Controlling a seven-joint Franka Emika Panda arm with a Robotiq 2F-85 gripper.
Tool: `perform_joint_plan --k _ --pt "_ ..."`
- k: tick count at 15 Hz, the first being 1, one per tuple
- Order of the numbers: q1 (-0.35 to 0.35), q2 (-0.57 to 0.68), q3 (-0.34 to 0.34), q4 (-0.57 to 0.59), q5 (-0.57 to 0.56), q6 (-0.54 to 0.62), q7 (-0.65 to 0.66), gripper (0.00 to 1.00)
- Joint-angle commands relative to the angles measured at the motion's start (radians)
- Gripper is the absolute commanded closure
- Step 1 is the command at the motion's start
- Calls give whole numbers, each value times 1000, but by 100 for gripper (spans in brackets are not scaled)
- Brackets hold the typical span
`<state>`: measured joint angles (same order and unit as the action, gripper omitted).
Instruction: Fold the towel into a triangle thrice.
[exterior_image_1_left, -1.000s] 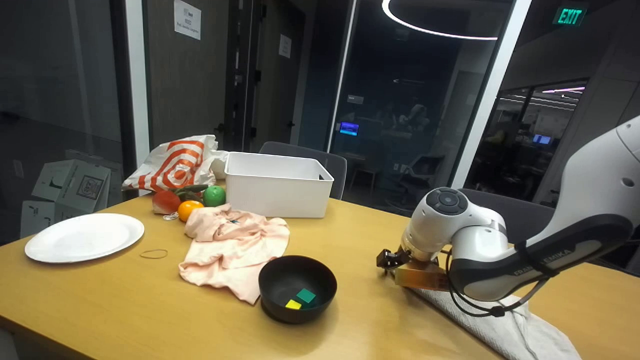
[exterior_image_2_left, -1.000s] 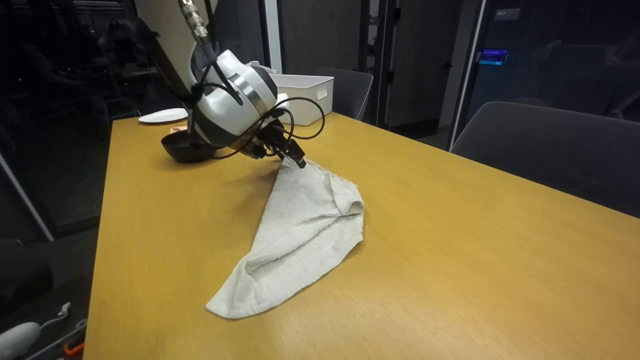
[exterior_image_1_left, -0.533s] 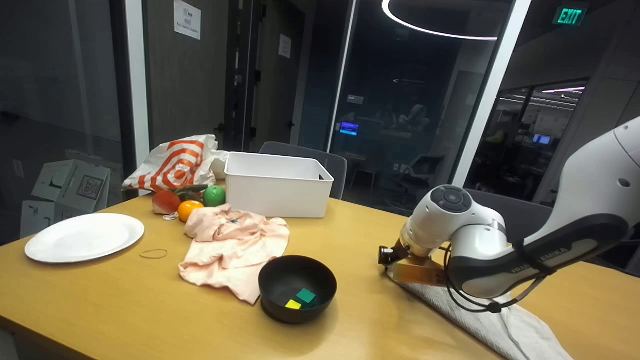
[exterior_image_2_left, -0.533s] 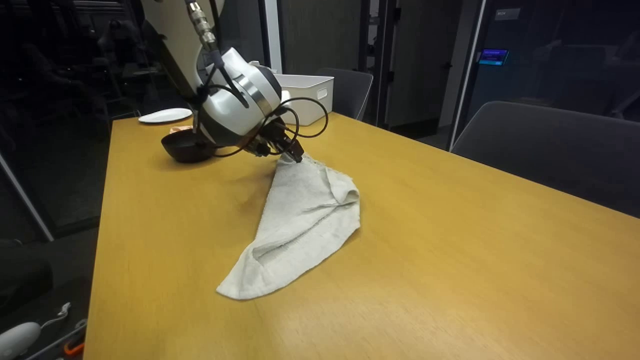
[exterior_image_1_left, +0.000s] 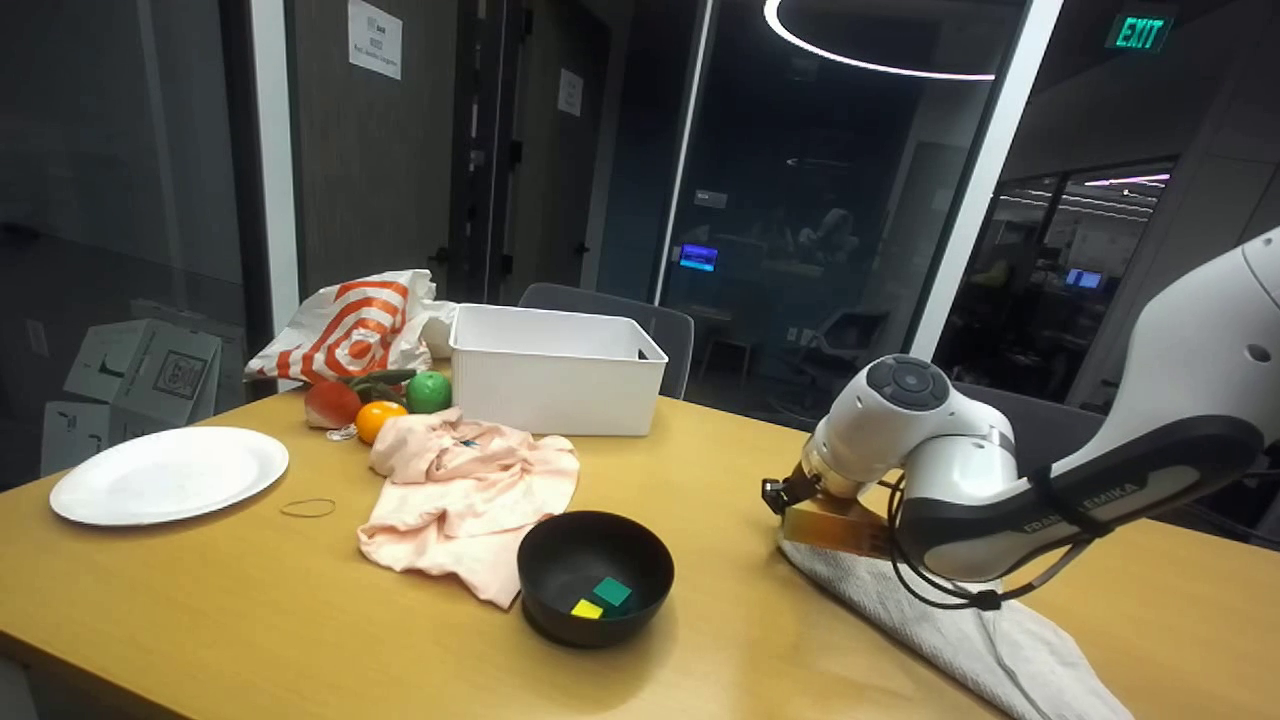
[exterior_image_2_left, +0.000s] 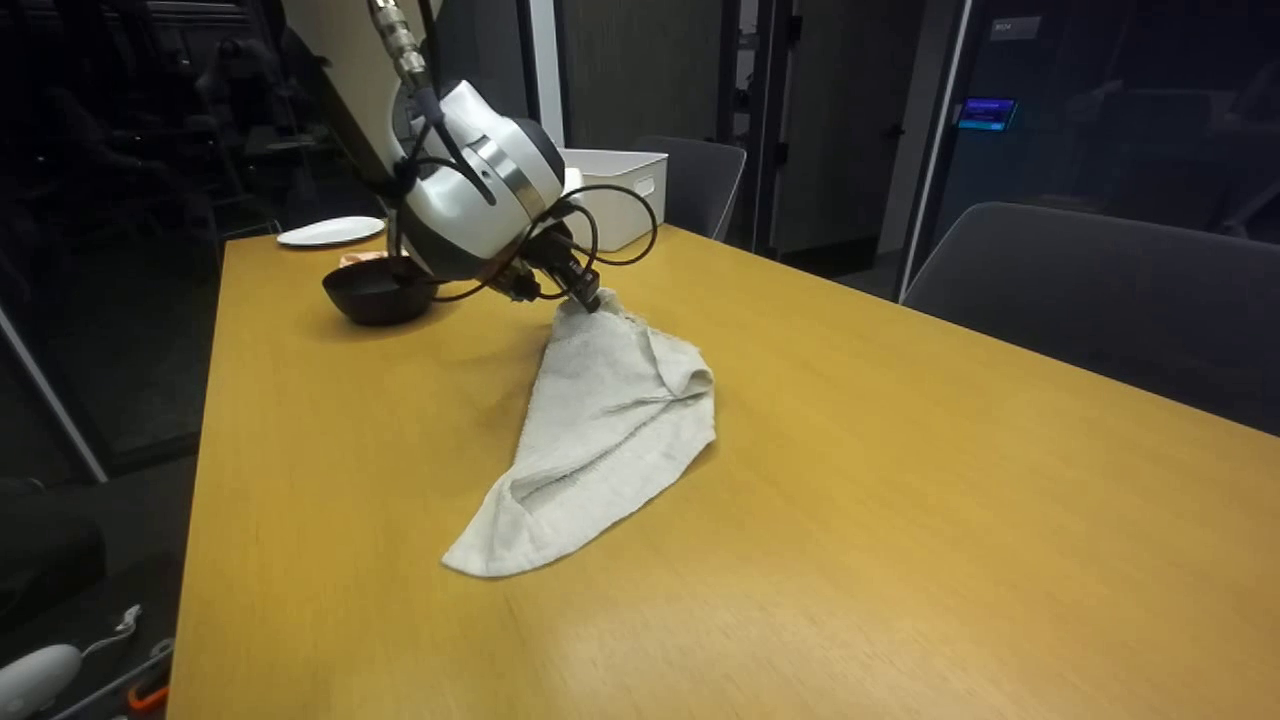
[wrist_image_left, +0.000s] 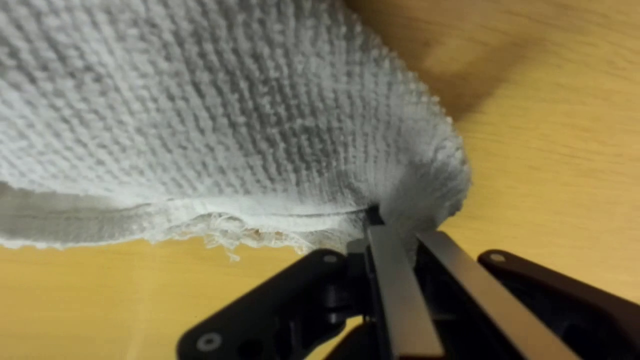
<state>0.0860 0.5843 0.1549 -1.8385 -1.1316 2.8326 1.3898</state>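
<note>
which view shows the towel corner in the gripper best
The wrist view: there the towel corner is close up, bunched where the gripper pinches it. Both exterior views show more of the towel, but its corner looks small there and the pinch is hard to make out.

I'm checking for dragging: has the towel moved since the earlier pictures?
Yes: in an exterior view, the towel has shifted toward the white bin.

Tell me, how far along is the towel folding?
Done, it seems: at least one fold, as the towel looks roughly triangular with overlapping layers. In hand: the gripper pinches one corner. Left, probably: more folding and smoothing, since wrinkles show; how many folds are finished, I can't tell.
</note>
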Motion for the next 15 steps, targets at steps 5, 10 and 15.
perform_joint_plan --k 5,10,15 --pt "12 -201 -77 -87 -41 -68 185 92" --pt "-3 -400 -103 -276 19 -338 191 92" --pt "-30 -563 -90 -450 339 -526 -24 92"
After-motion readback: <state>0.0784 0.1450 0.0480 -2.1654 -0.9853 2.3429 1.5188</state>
